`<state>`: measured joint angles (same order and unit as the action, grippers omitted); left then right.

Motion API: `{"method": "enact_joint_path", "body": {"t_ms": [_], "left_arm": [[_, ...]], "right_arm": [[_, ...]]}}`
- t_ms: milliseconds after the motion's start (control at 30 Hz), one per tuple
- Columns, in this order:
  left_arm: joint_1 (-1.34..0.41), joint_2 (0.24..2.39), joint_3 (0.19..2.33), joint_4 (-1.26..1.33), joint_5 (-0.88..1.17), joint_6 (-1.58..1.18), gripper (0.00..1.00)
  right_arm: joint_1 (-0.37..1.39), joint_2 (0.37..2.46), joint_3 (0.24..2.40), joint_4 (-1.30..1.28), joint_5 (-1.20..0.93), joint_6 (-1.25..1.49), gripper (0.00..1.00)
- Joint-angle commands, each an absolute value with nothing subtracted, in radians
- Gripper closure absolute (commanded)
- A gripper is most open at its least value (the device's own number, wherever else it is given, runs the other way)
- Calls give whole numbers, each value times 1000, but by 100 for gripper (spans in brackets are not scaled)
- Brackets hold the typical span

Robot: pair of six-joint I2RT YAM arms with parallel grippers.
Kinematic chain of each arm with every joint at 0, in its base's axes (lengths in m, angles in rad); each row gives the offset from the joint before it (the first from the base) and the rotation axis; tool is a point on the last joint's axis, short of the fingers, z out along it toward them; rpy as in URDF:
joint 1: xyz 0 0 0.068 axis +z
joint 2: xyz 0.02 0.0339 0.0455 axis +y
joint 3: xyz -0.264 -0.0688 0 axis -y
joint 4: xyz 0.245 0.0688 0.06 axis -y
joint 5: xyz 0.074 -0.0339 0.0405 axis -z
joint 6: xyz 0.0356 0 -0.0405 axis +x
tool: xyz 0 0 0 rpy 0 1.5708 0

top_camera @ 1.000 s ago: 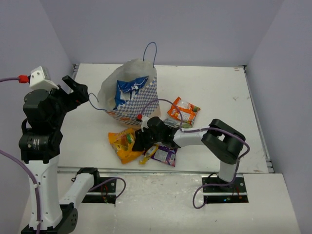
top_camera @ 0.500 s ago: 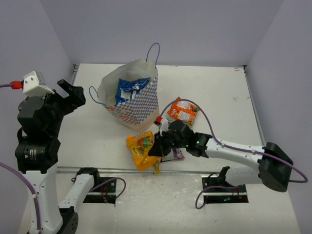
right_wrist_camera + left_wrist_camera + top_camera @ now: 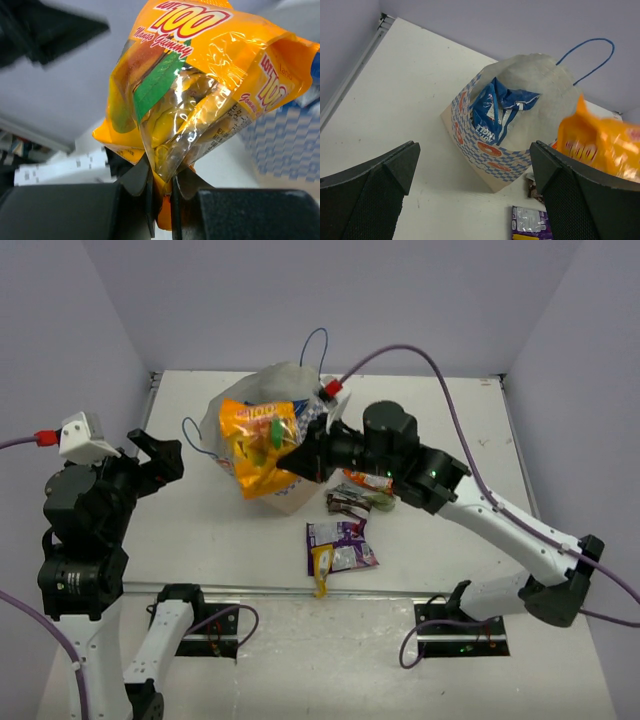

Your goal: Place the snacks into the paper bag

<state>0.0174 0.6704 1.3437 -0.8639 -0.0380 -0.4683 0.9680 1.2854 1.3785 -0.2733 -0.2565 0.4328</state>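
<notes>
The yellow-orange mango gummy bag (image 3: 185,85) is pinched by its lower edge between the closed fingers of the right gripper (image 3: 161,175). It is held in the air at the upper centre of the overhead view, in front of the paper bag (image 3: 287,375) — whether over the mouth or just beside it cannot be told. The paper bag is seen standing open on the table (image 3: 200,530), and a blue-and-white bag (image 3: 495,112) is lodged inside it. Below and to the right of the carrier, a small dark brown bar (image 3: 345,502) and a purple packet (image 3: 340,543) are laid on the tabletop. The orange packet with green (image 3: 358,479) is largely hidden under the right arm. The left gripper (image 3: 155,455) is seen at the left of the frame, jaws spread wide — nothing is held in it.
</notes>
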Motion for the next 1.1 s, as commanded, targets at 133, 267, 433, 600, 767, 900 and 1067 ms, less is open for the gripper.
{"method": "enact_joint_path", "body": {"t_ms": [133, 267, 433, 600, 767, 900, 1067], "left_arm": [[14, 637, 1356, -868, 121, -462, 0], [14, 617, 1333, -824, 268, -471, 0], [14, 591, 1354, -854, 262, -439, 0], [14, 601, 1407, -919, 207, -397, 0], [15, 617, 1419, -911, 263, -374, 0], [15, 655, 1433, -894, 370, -296, 0], [17, 722, 1430, -852, 431, -256, 0]], "right_arm": [[875, 1577, 1938, -262, -270, 361, 100], [828, 1719, 2096, -273, -299, 376, 100], [782, 1844, 2183, -255, -310, 405, 100], [764, 1893, 2209, -245, -267, 408, 100], [758, 1905, 2233, -239, -183, 426, 1], [755, 1840, 2238, -236, -135, 422, 1], [752, 1691, 2100, -226, -68, 417, 1]]}}
